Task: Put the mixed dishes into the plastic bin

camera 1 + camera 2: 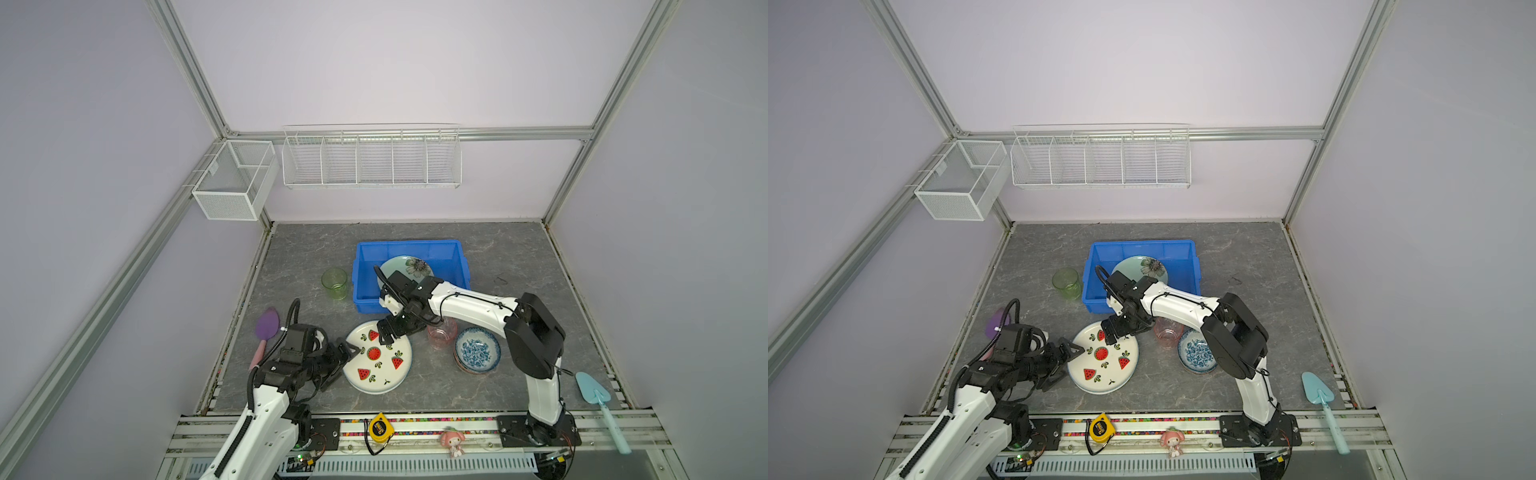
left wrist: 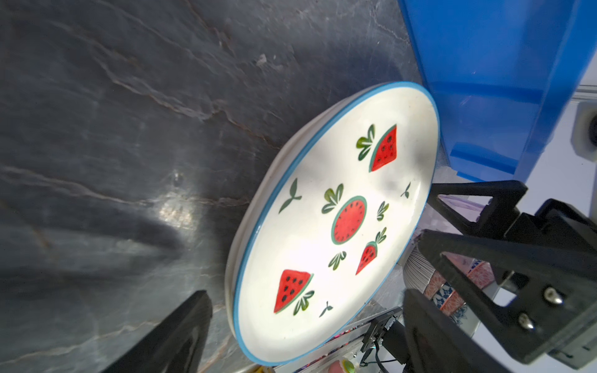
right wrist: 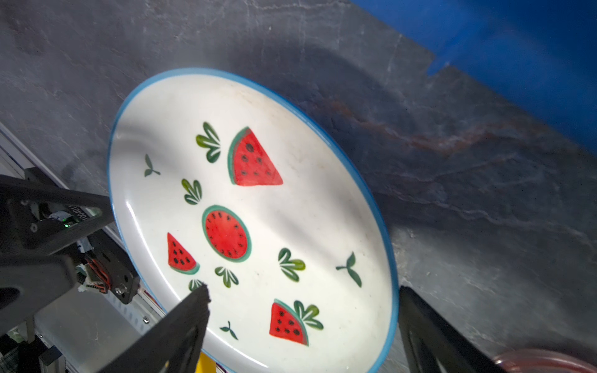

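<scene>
The watermelon-print plate (image 1: 378, 359) (image 1: 1102, 359) lies flat on the grey table, in front of the blue plastic bin (image 1: 451, 249) (image 1: 1185, 249). A pale green flower plate (image 1: 401, 266) (image 1: 1133, 268) leans inside the bin. My left gripper (image 1: 347, 357) (image 2: 305, 300) is open at the watermelon plate's (image 2: 336, 226) left rim, one finger on each side of the edge. My right gripper (image 1: 387, 333) (image 3: 303, 290) is open over the plate's (image 3: 252, 219) far rim, touching nothing that I can see. A green cup (image 1: 334, 282), a pink cup (image 1: 442, 336) and stacked blue-patterned bowls (image 1: 477, 351) stand on the table.
A purple spatula (image 1: 266, 328) lies at the left and a light-blue spatula (image 1: 594, 390) at the front right. A yellow tape measure (image 1: 379, 428) and a pink figurine (image 1: 452, 441) sit on the front rail. White wire baskets (image 1: 372, 160) hang on the back wall.
</scene>
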